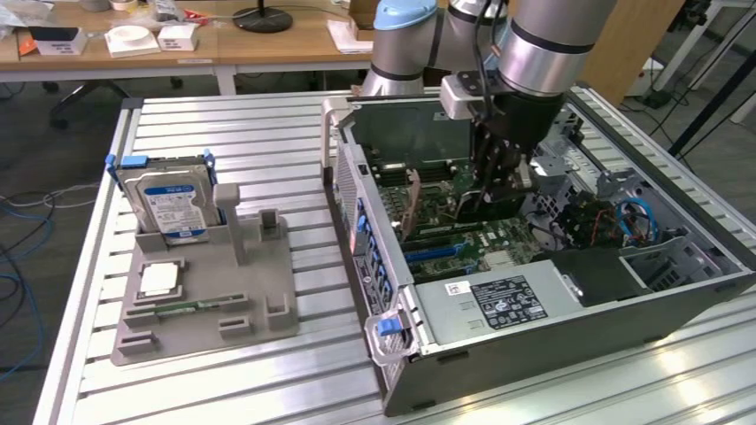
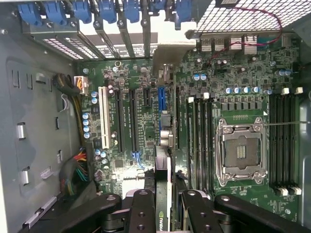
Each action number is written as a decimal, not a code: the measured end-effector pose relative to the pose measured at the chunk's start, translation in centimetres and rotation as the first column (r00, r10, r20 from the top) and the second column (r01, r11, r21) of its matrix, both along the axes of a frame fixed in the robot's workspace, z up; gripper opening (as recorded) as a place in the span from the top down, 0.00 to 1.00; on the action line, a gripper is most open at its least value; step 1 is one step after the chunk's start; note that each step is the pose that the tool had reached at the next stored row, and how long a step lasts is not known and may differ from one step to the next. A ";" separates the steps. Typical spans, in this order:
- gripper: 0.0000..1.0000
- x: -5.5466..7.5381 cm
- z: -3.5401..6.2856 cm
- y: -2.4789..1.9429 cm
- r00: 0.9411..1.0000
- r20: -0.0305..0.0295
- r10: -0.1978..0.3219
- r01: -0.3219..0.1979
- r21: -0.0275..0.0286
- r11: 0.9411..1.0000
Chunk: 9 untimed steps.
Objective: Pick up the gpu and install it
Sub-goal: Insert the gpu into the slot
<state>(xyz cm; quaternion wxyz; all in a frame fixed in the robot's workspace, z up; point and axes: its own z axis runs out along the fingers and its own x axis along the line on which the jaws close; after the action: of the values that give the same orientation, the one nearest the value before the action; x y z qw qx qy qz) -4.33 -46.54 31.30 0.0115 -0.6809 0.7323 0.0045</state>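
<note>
The gripper (image 2: 163, 204) is clamped on the gpu (image 2: 162, 194), holding it edge-down (likely to meet a slot) inside the open computer case (image 1: 390, 292), above the motherboard (image 2: 126, 82) expansion slots

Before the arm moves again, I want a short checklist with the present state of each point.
1. GPU held between the fingers: ok.
2. Gripper inside the open computer case: ok.
3. Card edge-on above the motherboard slots: ok.
4. Card over the blue slot: cannot tell.
5. Card fully seated: cannot tell.
6. Hard drive in the grey holder, outside the case: ok.
</note>
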 end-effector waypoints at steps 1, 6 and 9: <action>0.74 -0.1 -0.10 -0.02 1.000 0.000 0.000 0.000 0.000 1.000; 0.74 -0.5 -0.61 -0.05 1.000 0.000 0.003 -0.003 0.000 1.000; 0.74 -0.6 -0.84 -0.09 1.000 0.000 0.009 -0.009 0.000 1.000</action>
<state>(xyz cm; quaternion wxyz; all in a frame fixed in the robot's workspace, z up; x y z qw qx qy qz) -4.93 -46.63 30.46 0.0114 -0.6842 0.7292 0.0045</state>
